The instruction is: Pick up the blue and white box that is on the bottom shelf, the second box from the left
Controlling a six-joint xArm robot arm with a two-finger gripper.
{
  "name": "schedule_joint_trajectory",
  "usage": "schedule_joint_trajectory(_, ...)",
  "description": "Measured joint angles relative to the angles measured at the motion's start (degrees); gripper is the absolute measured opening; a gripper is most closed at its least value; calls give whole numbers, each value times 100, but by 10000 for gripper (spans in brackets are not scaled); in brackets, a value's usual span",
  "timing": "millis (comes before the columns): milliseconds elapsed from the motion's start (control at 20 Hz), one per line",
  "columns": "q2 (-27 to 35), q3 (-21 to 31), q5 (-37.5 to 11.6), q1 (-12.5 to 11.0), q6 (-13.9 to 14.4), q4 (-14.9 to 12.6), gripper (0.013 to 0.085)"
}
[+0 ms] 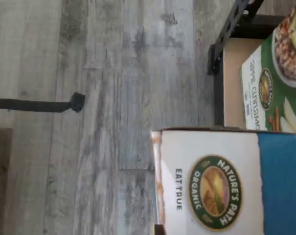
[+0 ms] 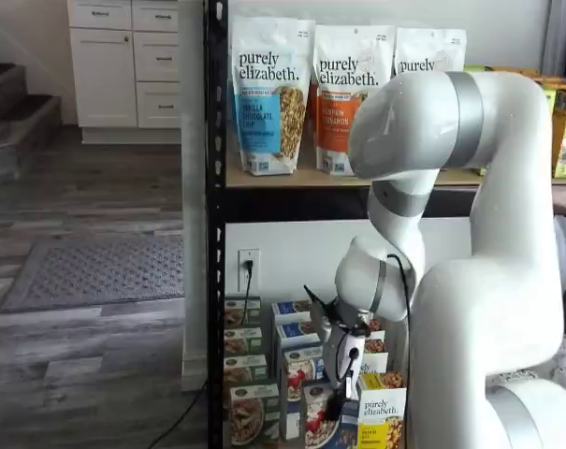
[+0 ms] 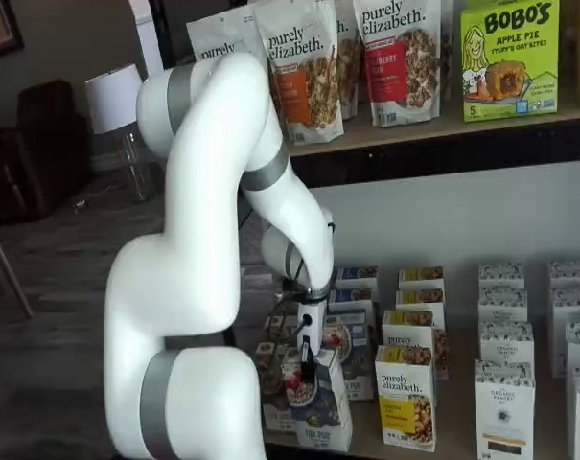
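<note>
The blue and white box [image 3: 318,414] is a navy carton with a pictured bowl of flakes and red berries. It stands tilted at the front of the bottom shelf [image 3: 462,447]. It also shows in a shelf view [image 2: 316,423]. My gripper [image 3: 307,368] comes down on the box's top with its black fingers closed on it, as also seen in a shelf view [image 2: 337,402]. In the wrist view the box's white and blue face [image 1: 226,186] with a round "Nature's Path" logo is close up, over the grey floor.
A green cereal box [image 1: 275,83] stands beside it on the shelf. A yellow-and-white "purely elizabeth" box [image 3: 406,402] stands on its other side, with white boxes [image 3: 505,407] further along. Pouches [image 3: 304,67] fill the upper board. A black rack post [image 2: 215,234] stands nearby.
</note>
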Motion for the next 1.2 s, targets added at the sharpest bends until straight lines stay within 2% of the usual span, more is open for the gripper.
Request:
schedule_joint_trajectory(200,-298,261,9,28,211,-195,450)
schedule_joint_trajectory(800,-1165,940,198,151,536,-381,450)
schedule_joint_trajectory(950,-1415,1082,350,123,694,-565,450)
schedule_joint_trajectory(1200,-1856,1317,575,12,733,-689,450)
